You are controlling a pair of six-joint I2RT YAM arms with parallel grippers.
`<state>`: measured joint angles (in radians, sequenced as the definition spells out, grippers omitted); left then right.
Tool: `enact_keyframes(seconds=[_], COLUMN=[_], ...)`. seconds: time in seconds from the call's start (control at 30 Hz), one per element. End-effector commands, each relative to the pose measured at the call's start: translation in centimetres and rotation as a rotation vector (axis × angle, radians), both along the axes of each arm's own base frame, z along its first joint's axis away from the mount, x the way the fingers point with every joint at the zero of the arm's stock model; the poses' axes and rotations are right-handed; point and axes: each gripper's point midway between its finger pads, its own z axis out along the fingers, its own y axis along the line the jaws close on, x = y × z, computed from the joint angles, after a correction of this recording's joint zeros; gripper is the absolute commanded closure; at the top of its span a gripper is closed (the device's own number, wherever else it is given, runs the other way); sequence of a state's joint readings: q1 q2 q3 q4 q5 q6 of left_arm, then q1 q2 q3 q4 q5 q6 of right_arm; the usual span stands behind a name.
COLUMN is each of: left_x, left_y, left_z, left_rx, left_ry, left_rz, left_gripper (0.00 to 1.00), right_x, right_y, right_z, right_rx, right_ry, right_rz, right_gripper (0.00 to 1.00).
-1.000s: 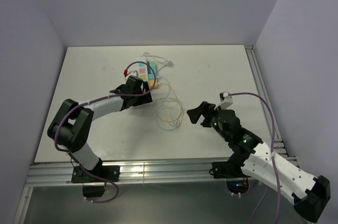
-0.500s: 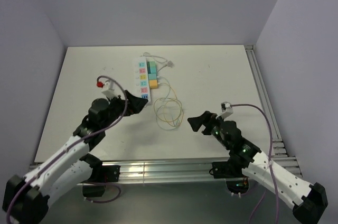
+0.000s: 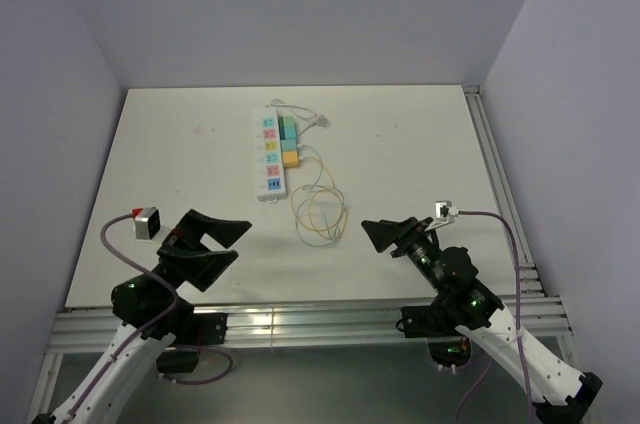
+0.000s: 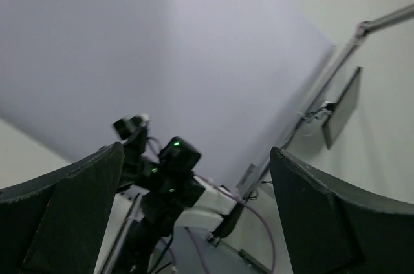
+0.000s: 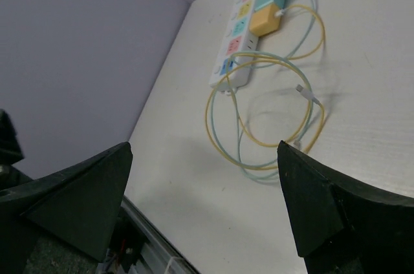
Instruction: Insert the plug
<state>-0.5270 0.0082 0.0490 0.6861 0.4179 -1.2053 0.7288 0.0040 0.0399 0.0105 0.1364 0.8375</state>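
White counter [image 3: 420, 144] carrying one power strip [image 3: 268, 157] and loose cable.
The power strip lies flat, its length running from the near side to the far side, with its coloured sockets facing up. Two teal blocks [image 3: 288, 131] and a yellow block [image 3: 289, 156] sit against its right long side; whether they are plugged in cannot be told. Thin yellow and pale green cable loops [image 3: 320, 212] lie coiled just off its near right corner, one small white connector [image 5: 304, 91] resting inside the coil. A thin white lead [image 3: 316, 122] lies beside its far end.
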Motion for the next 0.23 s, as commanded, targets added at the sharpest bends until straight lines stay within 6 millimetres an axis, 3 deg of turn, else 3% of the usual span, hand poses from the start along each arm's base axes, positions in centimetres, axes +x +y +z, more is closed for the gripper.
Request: enact_keyframes(seconds=[0.0,0.13,0.2], left_x=[-1.98,-2.27,-2.72], left_y=[-0.85,-0.71,-0.55], left_z=[-5.65,-5.48,-5.23], left_rx=[-0.015,-0.021,-0.027], left_ry=[0.021,-0.012,-0.040], left_rz=[-0.174,-0.163,-0.166], left_gripper=[0.01,0.01,0.01], right_x=[0.83,0.73,0.29], right_y=[-0.03,0.03,0.60], right_z=[-6.44,-7.27,-6.67], right_rx=[0.012,-0.007,-0.007], right_ry=[0.024,0.056,0.028], right_rz=[-0.035,-0.031,0.012], right_gripper=[0.00,0.00,0.00])
